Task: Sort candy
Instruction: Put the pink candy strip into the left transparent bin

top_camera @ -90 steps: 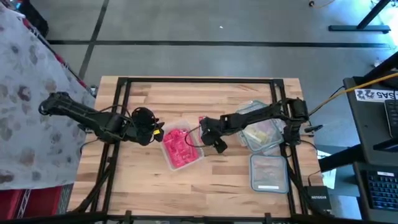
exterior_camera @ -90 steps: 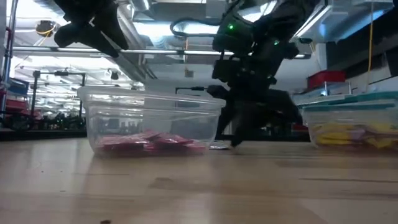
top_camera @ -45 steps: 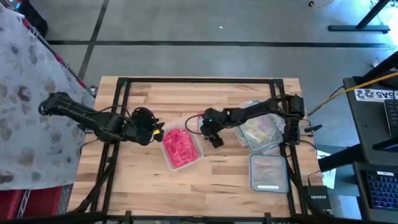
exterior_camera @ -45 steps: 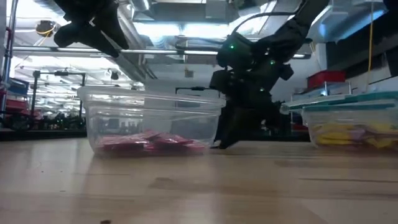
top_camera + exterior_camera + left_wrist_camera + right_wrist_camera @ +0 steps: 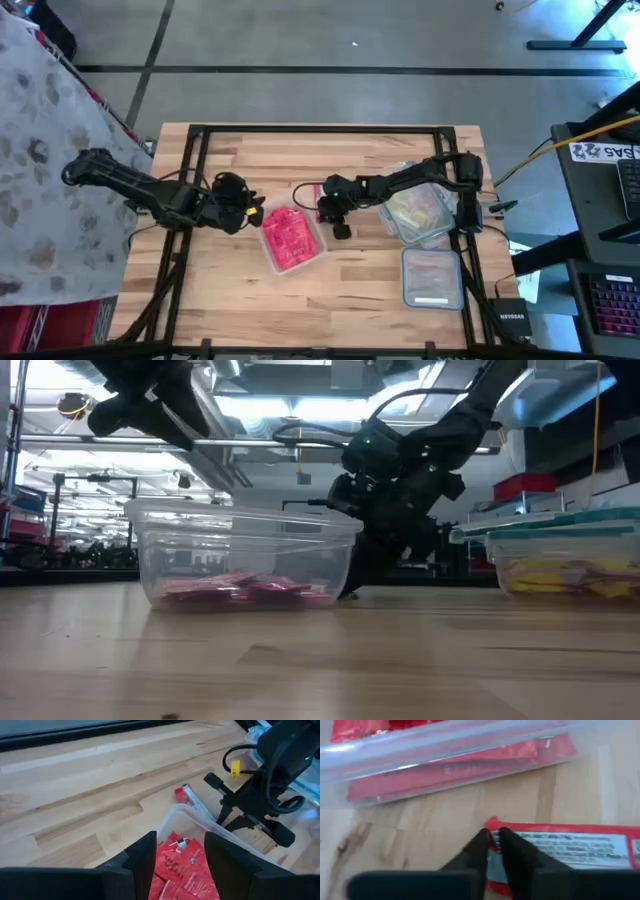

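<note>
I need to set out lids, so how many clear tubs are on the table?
2: a tub of red candy mid-table and a tub of yellow candy to its right.

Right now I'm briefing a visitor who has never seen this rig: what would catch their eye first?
The clear rectangular plastic tub of red wrapped candies at the table's centre stands out. Just beyond its far right corner, the right gripper is nearly closed on the edge of a loose red-wrapped candy lying on the wood. The left gripper hovers open over the tub's left side.
</note>
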`<state>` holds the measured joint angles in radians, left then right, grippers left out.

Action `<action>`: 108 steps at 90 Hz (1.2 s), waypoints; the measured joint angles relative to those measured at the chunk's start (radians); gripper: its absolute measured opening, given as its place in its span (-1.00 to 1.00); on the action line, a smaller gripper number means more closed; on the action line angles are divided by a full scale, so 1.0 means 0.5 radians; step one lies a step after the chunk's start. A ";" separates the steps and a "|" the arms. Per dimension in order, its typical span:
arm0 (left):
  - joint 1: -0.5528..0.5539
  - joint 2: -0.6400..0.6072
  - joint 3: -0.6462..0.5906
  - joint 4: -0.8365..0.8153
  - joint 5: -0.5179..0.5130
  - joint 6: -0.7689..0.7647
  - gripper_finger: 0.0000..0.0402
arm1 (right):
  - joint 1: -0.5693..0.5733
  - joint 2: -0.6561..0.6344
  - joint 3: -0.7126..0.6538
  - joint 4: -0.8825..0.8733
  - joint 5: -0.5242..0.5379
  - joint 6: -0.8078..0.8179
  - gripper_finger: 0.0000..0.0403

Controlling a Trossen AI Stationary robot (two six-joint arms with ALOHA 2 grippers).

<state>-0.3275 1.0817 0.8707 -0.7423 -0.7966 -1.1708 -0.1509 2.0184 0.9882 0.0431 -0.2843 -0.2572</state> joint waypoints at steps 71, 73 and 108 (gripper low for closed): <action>0.163 0.163 0.002 0.389 -0.202 0.790 -0.25 | 0.000 -1.064 0.082 -0.090 -0.973 0.208 -1.00; 0.173 0.179 0.002 0.394 -0.194 0.804 -0.25 | 0.000 -1.053 0.095 -0.039 -1.034 0.239 -1.00; 0.156 0.305 0.001 0.455 -0.052 0.936 -0.25 | 0.058 -0.454 0.416 0.342 -1.573 0.802 -1.00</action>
<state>-0.2493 1.2341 0.8711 -0.5149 -0.8225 -0.7031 -0.1216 1.7912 1.1963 0.2143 -1.0708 0.1440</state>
